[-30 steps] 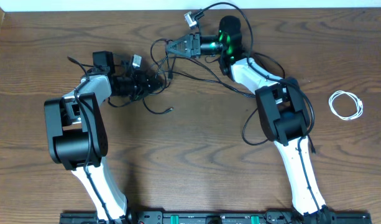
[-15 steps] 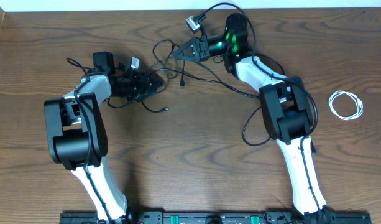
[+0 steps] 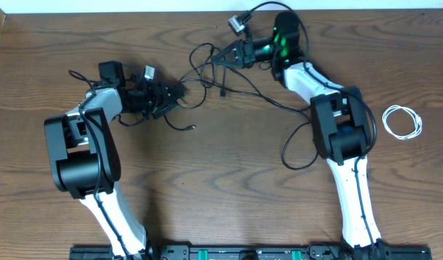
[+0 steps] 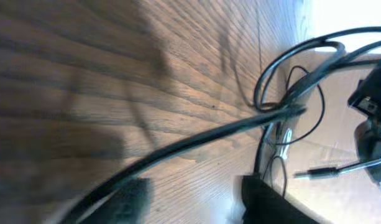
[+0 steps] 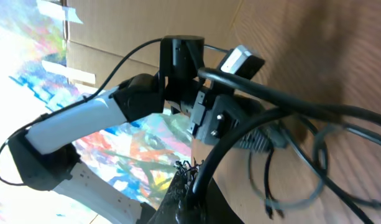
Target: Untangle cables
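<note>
Left gripper [image 3: 174,94] grip: cannot tell, fingers blurred in wrist view. Just right of it, tangled black cables [image 4: 209,139] held up above wooden table [image 3: 228,173], strung across to right gripper [image 3: 217,58], clenched on a strand. Back table edge close behind that gripper; open wood toward the arm bases. Far right, well apart, coiled white cable [image 3: 402,121].

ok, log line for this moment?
right gripper: shut on black cable | left gripper: at black tangle, grip unclear | white cable: coiled, right side
</note>
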`<state>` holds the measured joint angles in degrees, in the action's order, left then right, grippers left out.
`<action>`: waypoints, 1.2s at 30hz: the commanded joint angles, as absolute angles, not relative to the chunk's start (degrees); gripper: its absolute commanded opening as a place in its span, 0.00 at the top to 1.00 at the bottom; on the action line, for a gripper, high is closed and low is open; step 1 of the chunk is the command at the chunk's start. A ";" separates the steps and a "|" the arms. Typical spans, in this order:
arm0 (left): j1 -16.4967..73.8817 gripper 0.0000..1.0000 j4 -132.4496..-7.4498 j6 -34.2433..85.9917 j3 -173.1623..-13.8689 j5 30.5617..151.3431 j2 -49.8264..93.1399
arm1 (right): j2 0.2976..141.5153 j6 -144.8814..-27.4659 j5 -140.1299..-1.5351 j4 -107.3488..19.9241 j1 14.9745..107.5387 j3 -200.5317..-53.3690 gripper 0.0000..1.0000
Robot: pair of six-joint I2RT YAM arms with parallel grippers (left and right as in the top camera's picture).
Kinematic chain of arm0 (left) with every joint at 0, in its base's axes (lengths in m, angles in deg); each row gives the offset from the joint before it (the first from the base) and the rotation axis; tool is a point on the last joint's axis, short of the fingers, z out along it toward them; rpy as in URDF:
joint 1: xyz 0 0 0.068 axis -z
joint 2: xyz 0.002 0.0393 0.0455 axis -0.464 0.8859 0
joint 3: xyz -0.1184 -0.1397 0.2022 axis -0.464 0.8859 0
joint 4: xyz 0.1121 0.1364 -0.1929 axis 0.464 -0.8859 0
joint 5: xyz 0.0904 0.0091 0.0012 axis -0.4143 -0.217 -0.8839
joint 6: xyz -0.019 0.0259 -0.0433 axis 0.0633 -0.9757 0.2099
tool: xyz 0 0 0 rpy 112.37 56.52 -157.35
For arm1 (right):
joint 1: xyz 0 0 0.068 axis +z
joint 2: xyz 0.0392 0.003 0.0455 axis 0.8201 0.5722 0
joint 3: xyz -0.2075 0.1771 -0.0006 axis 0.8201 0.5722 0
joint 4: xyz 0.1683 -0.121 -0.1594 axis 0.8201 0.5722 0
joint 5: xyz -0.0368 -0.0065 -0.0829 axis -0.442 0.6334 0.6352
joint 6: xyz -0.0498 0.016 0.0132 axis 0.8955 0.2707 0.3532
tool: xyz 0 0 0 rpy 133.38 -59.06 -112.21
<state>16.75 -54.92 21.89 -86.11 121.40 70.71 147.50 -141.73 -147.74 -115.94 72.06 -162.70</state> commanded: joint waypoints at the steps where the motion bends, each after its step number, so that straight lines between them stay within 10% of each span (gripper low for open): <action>1: 16.42 0.62 -55.40 21.49 -85.87 119.17 71.20 | 146.08 -140.75 -150.49 -115.89 69.68 -163.09 0.99; 25: 16.42 0.61 -58.16 24.44 -85.87 106.12 71.20 | 146.39 -137.56 -152.11 -115.89 67.50 -159.24 0.99; 36: 16.40 0.75 -59.08 26.65 -85.87 102.25 71.20 | 146.39 -137.41 -151.28 -118.41 67.56 -157.69 0.99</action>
<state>16.53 -58.27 26.04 -86.22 108.81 70.34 147.50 -138.59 -151.50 -117.10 67.69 -157.98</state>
